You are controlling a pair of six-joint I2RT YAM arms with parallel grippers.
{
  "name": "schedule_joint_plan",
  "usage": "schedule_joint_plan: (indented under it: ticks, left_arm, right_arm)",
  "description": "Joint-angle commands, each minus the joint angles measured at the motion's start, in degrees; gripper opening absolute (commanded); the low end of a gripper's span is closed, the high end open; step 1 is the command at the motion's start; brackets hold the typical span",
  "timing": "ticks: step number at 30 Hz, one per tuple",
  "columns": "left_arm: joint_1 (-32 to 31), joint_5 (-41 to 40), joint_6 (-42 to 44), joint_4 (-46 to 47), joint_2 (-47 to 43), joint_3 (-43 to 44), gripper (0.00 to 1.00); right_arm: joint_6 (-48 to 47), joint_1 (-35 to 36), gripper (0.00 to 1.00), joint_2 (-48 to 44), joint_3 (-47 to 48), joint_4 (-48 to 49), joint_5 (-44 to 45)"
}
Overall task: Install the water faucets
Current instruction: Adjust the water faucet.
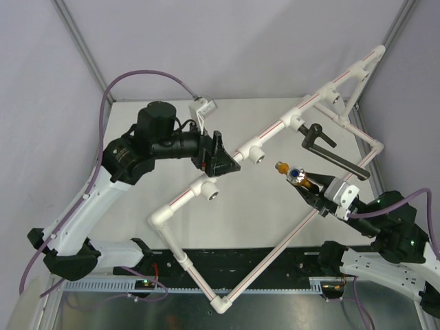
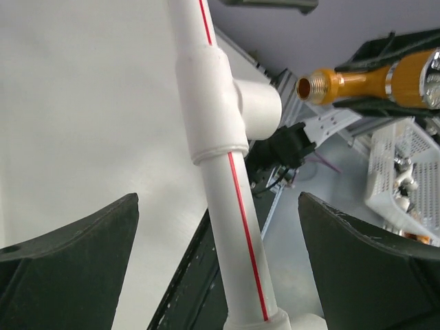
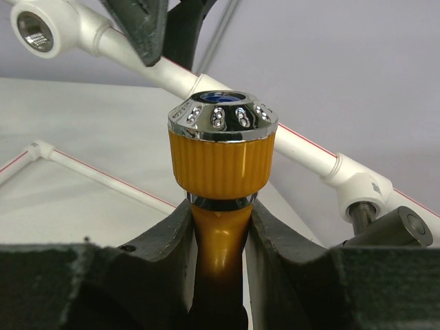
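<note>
Jaws, left: wide apart; the left gripper (image 1: 218, 155) (image 2: 216, 206) straddles a bar of the white pipe frame (image 1: 180, 199) (image 2: 237, 206), one finger on each side, neither touching it.
Jaws, right: the right gripper (image 1: 313, 191) (image 3: 220, 220) is clamped on the neck of the orange-brass tap (image 1: 297, 174) (image 2: 371, 79) (image 3: 221, 161), just below its knob (image 1: 294, 172) (image 3: 223, 117).
Orange-brass tap: held in the air above the table (image 1: 151, 124), inside the frame; threaded end points toward the left gripper, near a tee socket (image 1: 256, 154) (image 2: 258, 106) but apart from it.
Black tap (image 1: 322, 137) (image 3: 395, 230): stem seated in a fitting on the frame's far bar; long arm runs toward the near right.
</note>
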Motion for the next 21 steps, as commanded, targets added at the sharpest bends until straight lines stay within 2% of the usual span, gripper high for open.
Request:
schedule_joint_plan:
  ticks: [1, 8, 10, 11, 14, 15, 18, 19, 21]
  left_arm:
    - [-3.8, -5.1, 3.9, -4.1, -0.4, 1.1, 1.0]
    - [-6.8, -5.3, 4.5, -5.0, 1.1, 0.4, 1.0]
    - [-7.0, -4.9, 4.5, -5.1, 1.4, 0.4, 0.95]
    - [-7.1, -4.6, 4.5, -5.1, 1.6, 0.5, 0.87]
    - [-7.1, -3.8, 4.4, -5.1, 2.5, 0.7, 0.52]
    - [-7.1, -3.6, 4.3, -5.2, 2.8, 0.7, 0.45]
    - [-7.1, -3.6, 4.4, -5.3, 3.5, 0.9, 0.14]
    - [-7.1, -3.9, 4.8, -5.6, 3.6, 1.1, 0.07]
    - [-7.1, -4.7, 6.1, -6.5, 3.9, 1.7, 0.02]
  right_arm:
    - [-3.2, 0.3, 0.0, 0.8, 0.0, 4.8, 2.8]
    - [-9.0, 0.7, 0.0, 0.9, -3.1, 9.6, 4.1]
    - [-13.7, 1.3, 0.0, 0.9, -4.3, 10.1, 4.0]
    - [-17.2, 1.7, 0.0, 0.9, -5.2, 10.5, 4.1]
    - [-26.3, 3.4, 0.0, 0.4, -7.5, 12.3, 4.9]
    - [-28.8, 4.0, 0.0, 0.0, -8.4, 13.5, 4.9]
    - [-37.4, 6.0, 0.0, -2.0, -11.6, 17.7, 5.0]
    - [-39.9, 6.6, 0.0, -2.4, -12.8, 19.5, 5.3]
    - [-45.7, 7.9, 0.0, -2.8, -14.3, 21.0, 6.2]
